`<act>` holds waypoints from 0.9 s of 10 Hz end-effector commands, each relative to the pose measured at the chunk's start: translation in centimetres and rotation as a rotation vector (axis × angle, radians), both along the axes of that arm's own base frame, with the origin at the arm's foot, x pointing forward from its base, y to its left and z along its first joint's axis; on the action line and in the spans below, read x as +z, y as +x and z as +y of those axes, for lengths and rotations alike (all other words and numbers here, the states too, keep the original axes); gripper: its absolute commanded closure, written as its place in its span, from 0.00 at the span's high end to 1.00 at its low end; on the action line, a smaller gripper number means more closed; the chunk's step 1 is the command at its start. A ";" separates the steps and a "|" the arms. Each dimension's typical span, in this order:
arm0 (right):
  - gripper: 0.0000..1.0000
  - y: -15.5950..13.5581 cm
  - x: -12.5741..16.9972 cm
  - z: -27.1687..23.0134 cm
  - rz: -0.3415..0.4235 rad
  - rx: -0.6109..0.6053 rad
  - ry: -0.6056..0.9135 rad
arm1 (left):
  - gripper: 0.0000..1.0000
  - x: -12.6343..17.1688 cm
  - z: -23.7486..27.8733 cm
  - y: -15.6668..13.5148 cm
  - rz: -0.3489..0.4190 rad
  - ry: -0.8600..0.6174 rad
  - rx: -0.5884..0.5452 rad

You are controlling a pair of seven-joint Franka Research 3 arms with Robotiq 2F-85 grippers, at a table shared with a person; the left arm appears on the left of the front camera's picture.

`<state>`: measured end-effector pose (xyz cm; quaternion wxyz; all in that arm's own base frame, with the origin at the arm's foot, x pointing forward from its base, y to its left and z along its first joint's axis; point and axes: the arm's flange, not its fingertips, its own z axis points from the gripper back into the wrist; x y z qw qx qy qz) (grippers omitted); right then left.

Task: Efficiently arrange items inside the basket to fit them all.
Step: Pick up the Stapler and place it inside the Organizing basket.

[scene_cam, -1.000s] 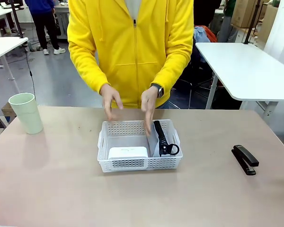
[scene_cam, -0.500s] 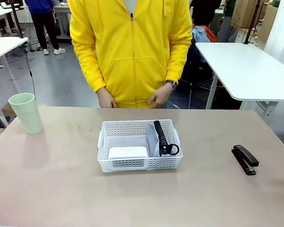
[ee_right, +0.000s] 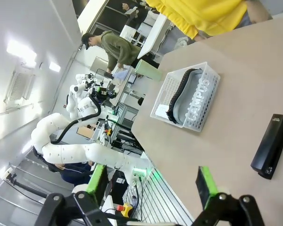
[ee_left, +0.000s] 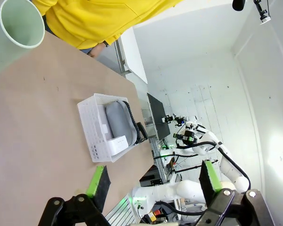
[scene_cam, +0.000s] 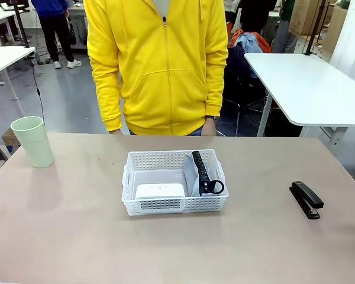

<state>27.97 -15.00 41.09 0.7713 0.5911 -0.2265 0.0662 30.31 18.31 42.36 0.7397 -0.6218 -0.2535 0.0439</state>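
Observation:
The white basket (scene_cam: 206,204) sits mid-table. Inside it, the small white box (scene_cam: 160,190) lies at the front left, and the grey pouch (scene_cam: 192,177) stands on edge along the right wall, zipper and ring pull up. The pale green cup (scene_cam: 34,141) stands upright at the far left, and the black stapler (scene_cam: 306,199) lies at the right. My left gripper (ee_left: 153,179) is open and empty, well back from the basket (ee_left: 92,125), pouch (ee_left: 118,120) and cup (ee_left: 16,33). My right gripper (ee_right: 152,183) is open and empty, near the stapler (ee_right: 271,146), with the basket (ee_right: 205,106) beyond.
A person in a yellow hoodie (scene_cam: 160,65) stands at the table's far edge, arms down at the sides. Bare tabletop surrounds the basket on all sides. Another white table (scene_cam: 307,83) stands behind at the right.
The person's hands have lifted off the basket and dropped to their sides. The basket, box, pouch, cup and stapler have not moved.

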 end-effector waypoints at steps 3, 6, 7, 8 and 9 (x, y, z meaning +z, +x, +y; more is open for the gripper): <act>1.00 0.2 0.7 0.1 0.015 -0.011 0.023 | 1.00 0.2 -0.1 0.1 -0.033 -0.016 0.004; 1.00 0.2 0.7 0.1 0.015 -0.011 0.023 | 1.00 0.2 -0.1 0.1 -0.033 -0.016 0.004; 1.00 0.0 0.0 0.0 0.000 -0.001 0.001 | 1.00 0.2 -0.1 0.1 -0.033 -0.016 0.004; 1.00 1.1 1.4 1.8 0.047 0.020 -0.176 | 1.00 0.2 -0.1 0.1 -0.033 -0.016 0.004; 1.00 2.3 2.5 3.8 0.078 0.028 -0.312 | 1.00 0.2 -0.1 0.1 -0.033 -0.016 0.004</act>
